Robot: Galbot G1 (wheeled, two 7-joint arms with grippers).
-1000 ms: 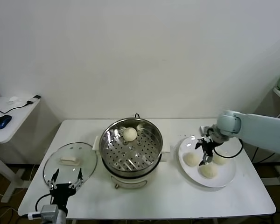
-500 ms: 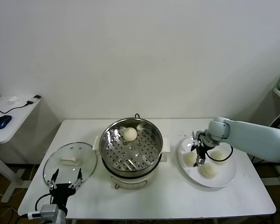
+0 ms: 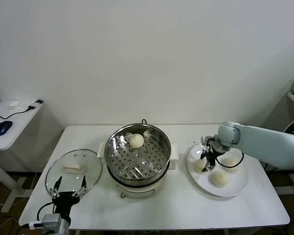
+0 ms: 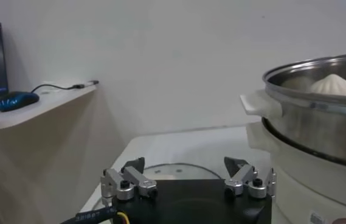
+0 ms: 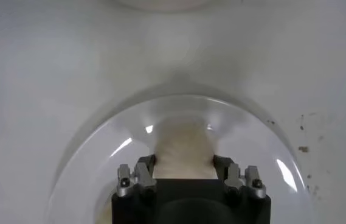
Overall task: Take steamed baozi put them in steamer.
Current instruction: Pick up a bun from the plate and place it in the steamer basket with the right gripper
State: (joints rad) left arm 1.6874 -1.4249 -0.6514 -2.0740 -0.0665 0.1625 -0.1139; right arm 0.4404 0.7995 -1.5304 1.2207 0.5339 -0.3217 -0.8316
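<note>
The steamer (image 3: 137, 159) stands mid-table with one baozi (image 3: 136, 141) on its perforated tray; both also show in the left wrist view, the steamer (image 4: 318, 115) and that baozi (image 4: 334, 85). Three baozi lie on the white plate (image 3: 237, 183). My right gripper (image 3: 208, 161) is down on the plate's left part, shut on the left baozi (image 3: 200, 166). In the right wrist view the gripper (image 5: 183, 161) has its fingers pressed on both sides of this baozi (image 5: 183, 143), which rests on the plate (image 5: 249, 146). The other two baozi (image 3: 218, 178) (image 3: 231, 163) lie beside it. My left gripper (image 3: 68, 188) is open and parked.
A round glass lid (image 3: 73, 169) with a white handle lies left of the steamer, just beyond the left gripper (image 4: 185, 167); it also shows in the left wrist view (image 4: 173, 170). A side desk with a blue mouse (image 3: 2, 127) stands far left.
My right gripper has moved left and down across the plate, from above its middle onto the left baozi. The left arm has not moved.
</note>
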